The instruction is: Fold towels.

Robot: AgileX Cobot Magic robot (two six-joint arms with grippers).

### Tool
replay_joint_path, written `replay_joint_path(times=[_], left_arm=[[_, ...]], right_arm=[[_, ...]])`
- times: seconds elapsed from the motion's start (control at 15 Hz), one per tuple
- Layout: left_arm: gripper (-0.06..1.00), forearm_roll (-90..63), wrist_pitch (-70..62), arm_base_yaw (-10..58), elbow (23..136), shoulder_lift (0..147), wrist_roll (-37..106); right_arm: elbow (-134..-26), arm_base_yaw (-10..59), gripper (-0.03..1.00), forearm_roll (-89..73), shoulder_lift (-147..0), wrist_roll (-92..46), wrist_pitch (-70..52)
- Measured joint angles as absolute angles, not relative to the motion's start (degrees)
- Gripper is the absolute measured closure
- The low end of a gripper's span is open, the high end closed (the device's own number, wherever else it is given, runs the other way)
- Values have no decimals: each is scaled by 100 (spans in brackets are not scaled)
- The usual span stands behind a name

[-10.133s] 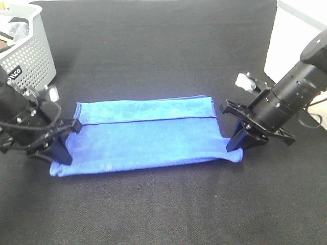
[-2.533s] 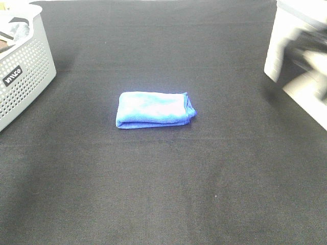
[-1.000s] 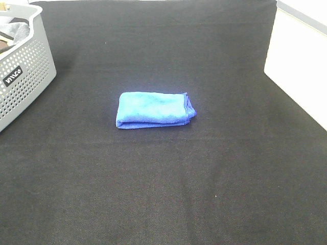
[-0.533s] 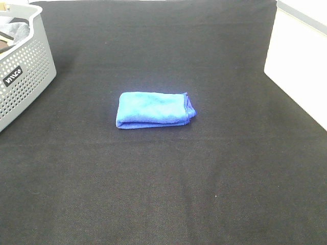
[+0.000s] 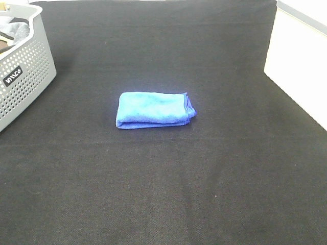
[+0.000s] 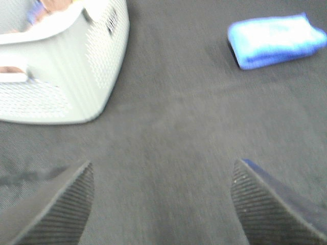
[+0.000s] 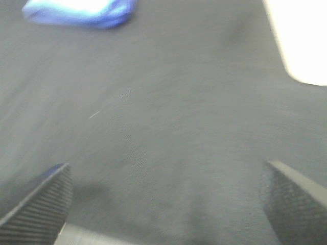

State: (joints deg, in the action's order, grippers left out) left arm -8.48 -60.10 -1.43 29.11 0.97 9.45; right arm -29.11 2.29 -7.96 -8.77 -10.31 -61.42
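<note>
The blue towel (image 5: 154, 109) lies folded into a compact rectangle near the middle of the black cloth-covered table (image 5: 168, 194), its layered edges showing along the near side and at its right end. Nothing touches it, and neither of my arms appears in the high view.

My left gripper (image 6: 162, 204) hangs over bare tabletop with its two ribbed fingers (image 6: 59, 209) spread wide and nothing between them. From that wrist I see the towel lying well ahead of the fingertips, and a grey perforated laundry basket (image 6: 76, 71) standing off to the other side. In the high view the basket (image 5: 23, 66) sits at the far left corner of the table, well apart from the towel, with some cloth inside that I cannot make out clearly.

My right gripper (image 7: 166, 204) is likewise wide open and empty, its ribbed fingers (image 7: 38, 201) at the two lower corners of a blurred wrist view. The towel shows there as a blue shape far ahead, and a white bin stands on the black cloth at the right
</note>
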Motion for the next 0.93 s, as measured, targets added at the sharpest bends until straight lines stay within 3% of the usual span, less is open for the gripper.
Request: replay_joint_path(times=[0.93], left_arm=[[23, -848, -6010, -143, 2911, -23, 945]], right_arm=[[-2911, 63, 4, -819, 40, -1031, -6148]])
